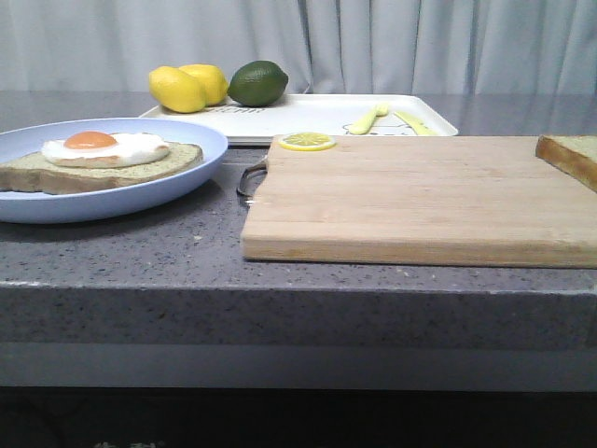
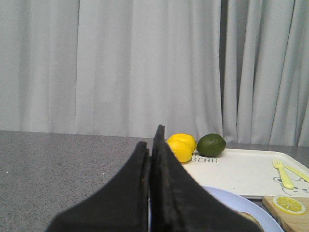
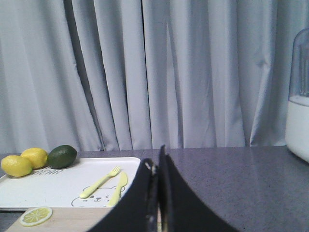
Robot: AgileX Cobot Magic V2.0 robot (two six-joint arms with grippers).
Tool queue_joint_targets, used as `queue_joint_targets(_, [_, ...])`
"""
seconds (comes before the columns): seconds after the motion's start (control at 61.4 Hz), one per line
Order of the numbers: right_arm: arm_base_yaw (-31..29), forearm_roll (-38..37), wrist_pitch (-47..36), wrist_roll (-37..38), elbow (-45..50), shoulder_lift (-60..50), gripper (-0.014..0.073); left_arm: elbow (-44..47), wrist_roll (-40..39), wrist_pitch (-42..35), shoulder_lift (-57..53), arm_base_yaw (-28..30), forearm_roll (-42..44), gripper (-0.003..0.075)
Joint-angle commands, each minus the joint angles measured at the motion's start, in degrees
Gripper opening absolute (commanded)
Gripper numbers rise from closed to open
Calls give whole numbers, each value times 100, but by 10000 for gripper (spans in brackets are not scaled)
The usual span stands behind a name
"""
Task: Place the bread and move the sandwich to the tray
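The bread [image 1: 569, 154], a brown-crusted toast slice, lies on the far right of the wooden cutting board [image 1: 420, 196], cut off by the picture's edge. At the left, the sandwich [image 1: 103, 159] is one slice bearing a fried egg [image 1: 104, 147] on the light blue plate [image 1: 112, 201]. The white tray [image 1: 308, 117] lies behind the board and holds pale yellow cutlery [image 1: 387, 118]. Neither gripper shows in the front view. My left gripper [image 2: 150, 137] is shut and empty over the plate [image 2: 227, 200]. My right gripper [image 3: 155, 159] is shut and empty, with the tray [image 3: 53, 186] beyond it.
Two lemons [image 1: 187, 87] and a lime [image 1: 258, 83] sit on the tray's back left corner. A lemon slice [image 1: 307, 141] lies on the board's far left corner. A clear jar with white contents [image 3: 299, 111] stands on the counter. Grey curtains hang behind.
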Motion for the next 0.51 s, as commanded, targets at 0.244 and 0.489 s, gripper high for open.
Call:
queue_joint_targets(0.244, [-35, -148, 1612, -92, -1714, 1773, -71, -1944, 11, 1087, 1782, -6, 37, -20])
queue_joint_targets(0.489, [-35, -148, 2137, -92, -1703, 2693, -71, -1971, 11, 1202, 2411, -6, -3, -20])
